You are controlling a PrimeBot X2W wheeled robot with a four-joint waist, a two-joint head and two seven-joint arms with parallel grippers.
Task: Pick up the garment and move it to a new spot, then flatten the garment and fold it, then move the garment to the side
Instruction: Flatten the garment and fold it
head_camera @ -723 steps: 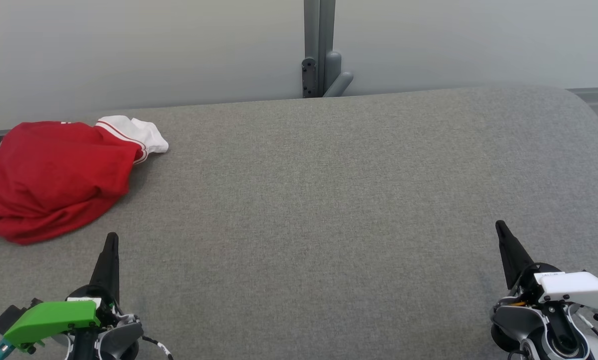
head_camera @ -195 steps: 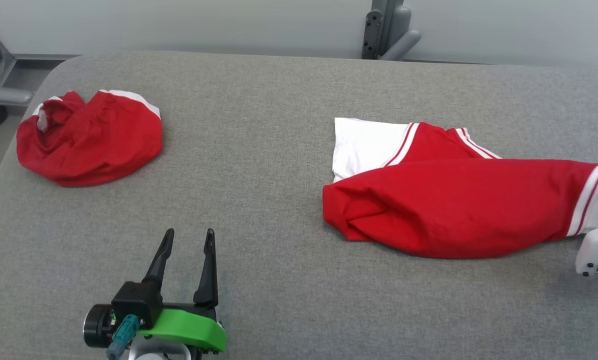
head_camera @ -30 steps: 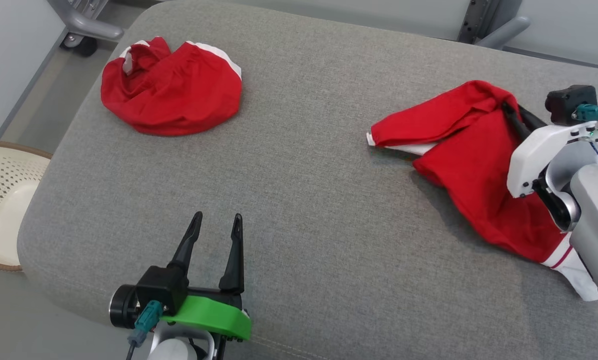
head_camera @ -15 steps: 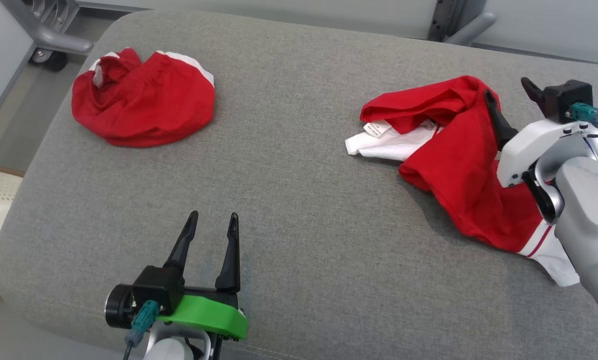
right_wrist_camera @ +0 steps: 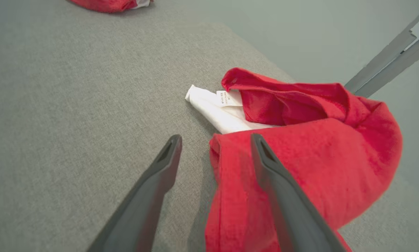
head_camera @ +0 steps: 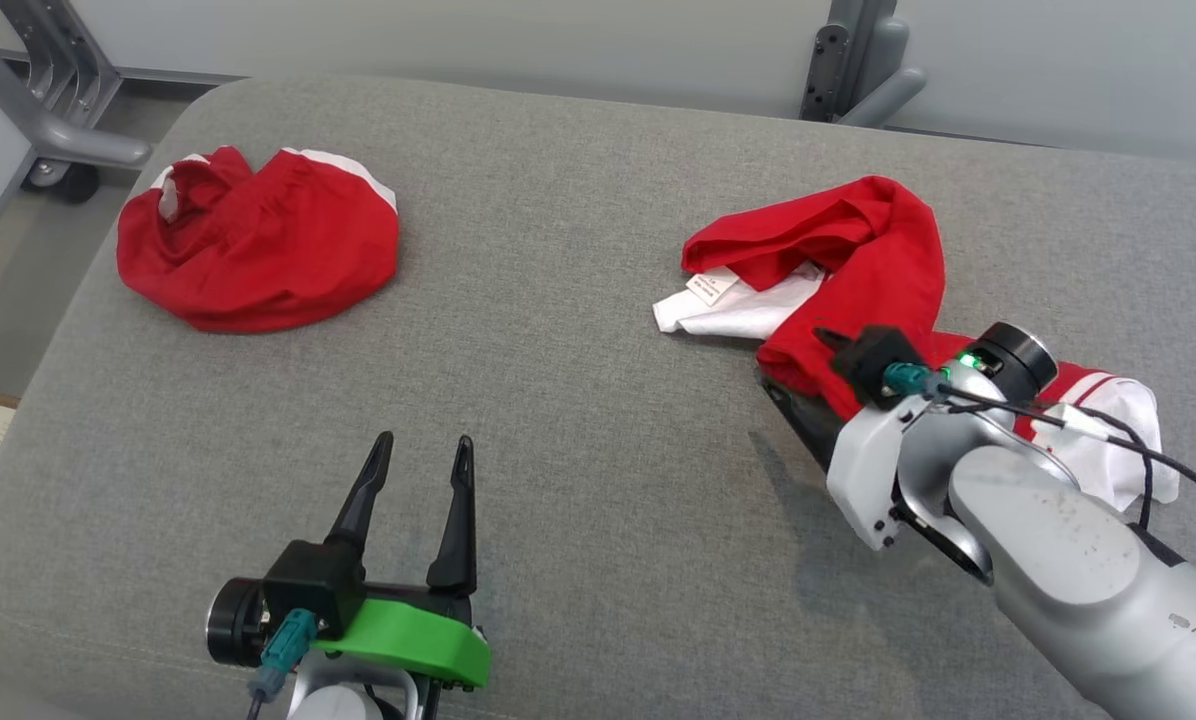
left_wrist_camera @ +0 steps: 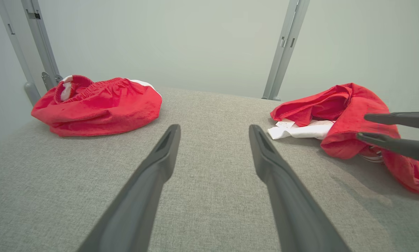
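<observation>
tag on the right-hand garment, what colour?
White tag with small dark print; clearest in the right wrist view.

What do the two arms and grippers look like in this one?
The left gripper has a green cover. The right gripper has a white cover, green light, black cable and grey forearm. Both have a teal connector and two long, dark, tapered fingers.

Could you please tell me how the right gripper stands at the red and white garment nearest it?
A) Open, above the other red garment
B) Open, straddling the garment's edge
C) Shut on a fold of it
B: the right gripper has its jaws apart, one finger over the grey padded surface and the other over the red cloth of the garment, with nothing pinched.
</observation>
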